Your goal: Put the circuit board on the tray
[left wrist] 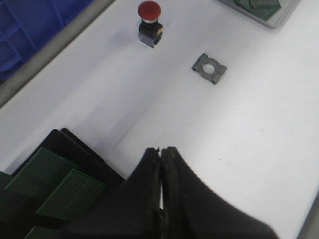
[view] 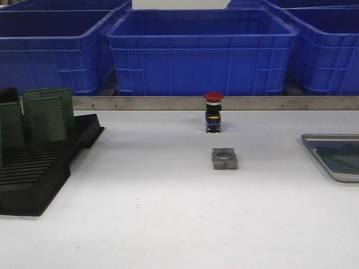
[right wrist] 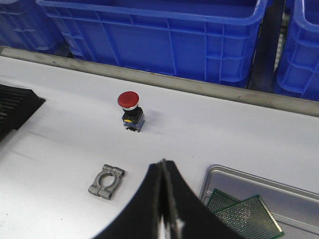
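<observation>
- On the table [view: 168,224], front view: black rack [view: 33,168] at 9 o'clock with green boards [view: 47,117] standing upright in its slots; tray [view: 331,162] at 3 o'clock, cut off by the frame edge, boards [right wrist: 244,214] already lying flat in it.
- Centre of the table: red push button [view: 213,112], with a grey clamp block [view: 224,158] just toward 6 o'clock of it. Both are clutter, apart from each other and well apart from rack and tray.
- Blue crates [view: 202,50] across 12 o'clock, behind a metal rail. Not part of the job.
- Left gripper [left wrist: 160,159]: fingers pressed together, nothing between them, hanging over the rack's near corner. Right gripper [right wrist: 163,172]: also closed and empty, above the table beside the tray rim.
- Neither arm shows in the front view.
- Judged step: fetch the next board from the rack. Left gripper is the nearer one.
- To do it well: open the jaws before descending, come straight down on one board's top edge, pinch across its thin faces and lift vertically so it clears the slot without tipping its neighbours.
- Carry toward 3 o'clock high enough to clear the button and the clamp.
- Lay it flat inside the rim, beside or on the boards there, not on the edge.
- Risk: boards stand close together, so two may get caught.
</observation>
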